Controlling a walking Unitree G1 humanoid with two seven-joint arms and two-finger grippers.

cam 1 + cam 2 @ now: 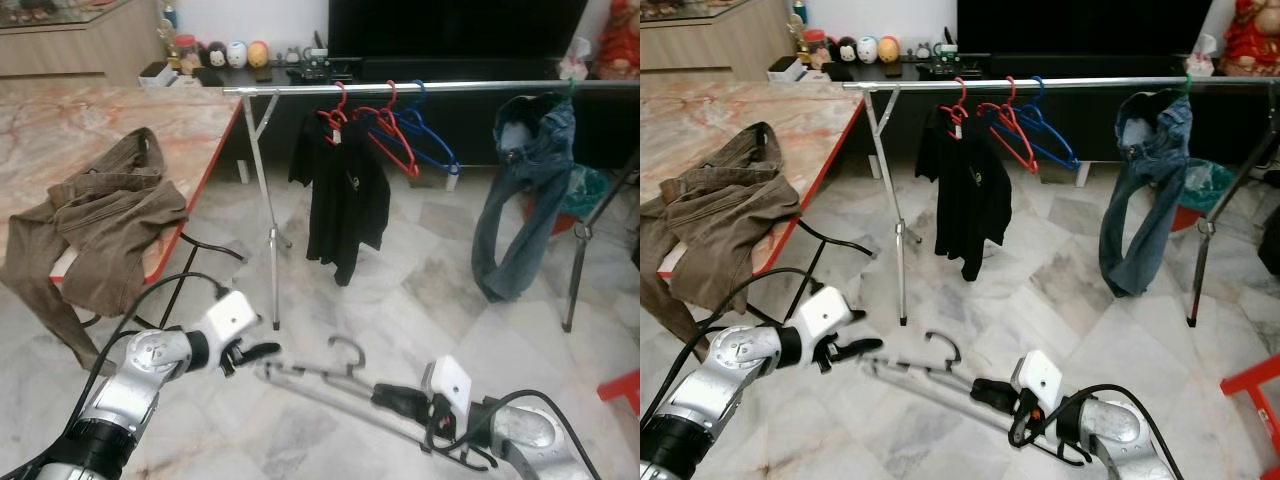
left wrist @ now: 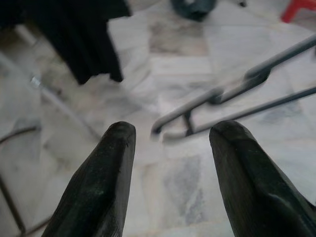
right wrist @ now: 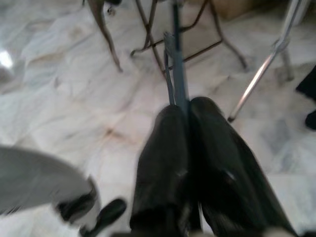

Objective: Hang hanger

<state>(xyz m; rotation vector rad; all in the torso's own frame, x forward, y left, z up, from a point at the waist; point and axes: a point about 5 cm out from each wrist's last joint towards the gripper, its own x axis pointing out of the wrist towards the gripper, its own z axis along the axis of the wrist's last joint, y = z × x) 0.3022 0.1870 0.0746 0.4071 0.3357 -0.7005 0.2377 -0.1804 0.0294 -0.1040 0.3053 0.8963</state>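
A grey metal hanger (image 1: 310, 380) hangs flat, low over the marble floor, its hook (image 1: 348, 350) pointing up. My right gripper (image 1: 388, 398) is shut on one end of its bar; in the right wrist view the bar (image 3: 177, 74) runs out from between the closed fingers (image 3: 168, 163). My left gripper (image 1: 262, 352) is open just beside the hanger's other end. In the left wrist view that end (image 2: 207, 101) lies a little ahead of the spread fingertips (image 2: 116, 143). The silver clothes rail (image 1: 450, 88) stands farther ahead.
On the rail hang a black shirt (image 1: 345, 200), empty red (image 1: 392, 135) and blue hangers (image 1: 432, 140), and jeans (image 1: 520, 200). Brown trousers (image 1: 100, 220) drape over a marble table (image 1: 60, 130) at left. A red stool (image 1: 625, 390) is at right.
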